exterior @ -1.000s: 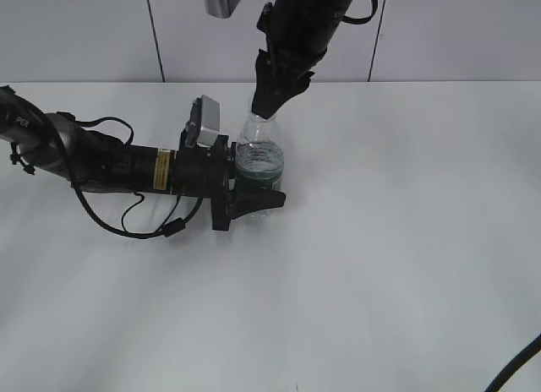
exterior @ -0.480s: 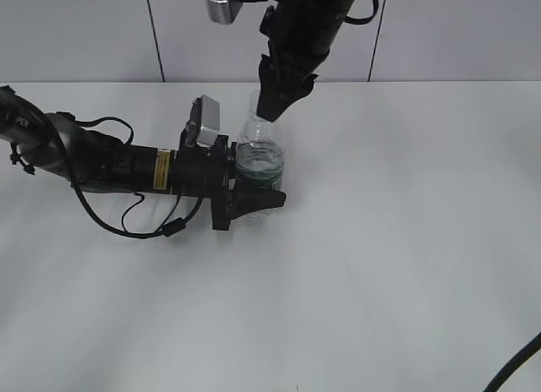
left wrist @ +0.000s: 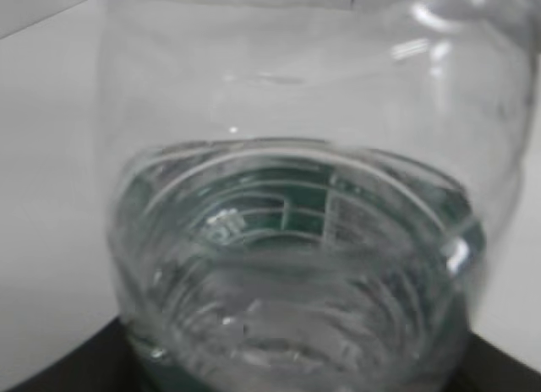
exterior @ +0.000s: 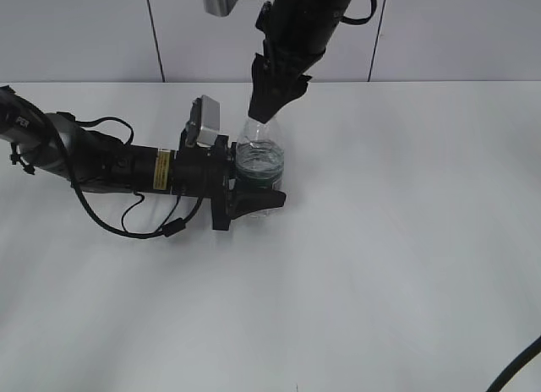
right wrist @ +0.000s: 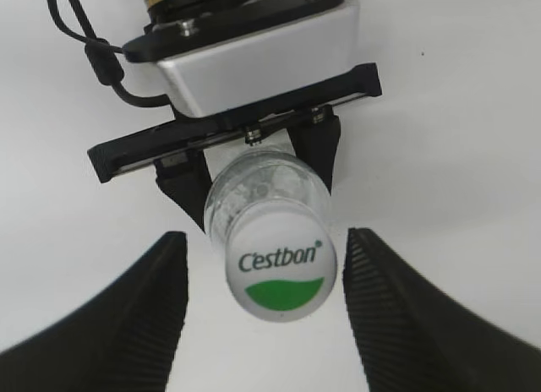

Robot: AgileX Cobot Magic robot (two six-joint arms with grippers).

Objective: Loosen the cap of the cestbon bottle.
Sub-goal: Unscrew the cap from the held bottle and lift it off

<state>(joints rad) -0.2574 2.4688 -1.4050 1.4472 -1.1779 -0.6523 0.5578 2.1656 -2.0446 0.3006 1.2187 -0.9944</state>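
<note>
The cestbon bottle stands upright on the white table, clear with a dark green label band. My left gripper lies level with the table and is shut on the bottle's lower body; its black fingers clasp both sides. The white cap, with a green mark and lettering on top, sits on the neck. My right gripper hangs straight over it, open, with a gap between the cap and each ribbed finger. In the exterior view the right gripper hides the cap.
The white table stretches out to the right and front of the bottle. The left arm's body and cables lie along the table at the left. A pale wall with dark seams rises behind.
The right gripper's jaws have spread apart, off the cap's sides. Its wrist dipped a little, then came back up. The bottle and the left arm have stayed where they were.
</note>
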